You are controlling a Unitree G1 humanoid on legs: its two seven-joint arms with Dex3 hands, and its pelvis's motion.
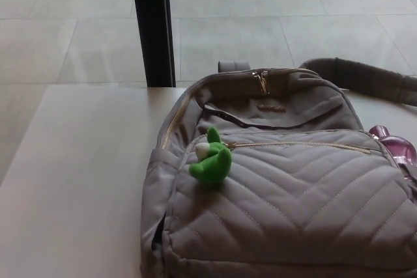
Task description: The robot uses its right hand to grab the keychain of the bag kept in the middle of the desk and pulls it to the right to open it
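Desk (71,180) holds the grey bag (287,187) flat, green keychain (210,159) at the closed zipper's left end, easy to grab; neither hand's in view.

Illumination: soft, even daylight, moderately bright across the floor (293,24) beyond.
Shadows: faint on the bench (71,180); a darker strip lay under the bag's (293,206) left edge.
Glare: pale sheen on the floor tiles.
Sharpness: slightly soft overall, with fine stitching blurred.
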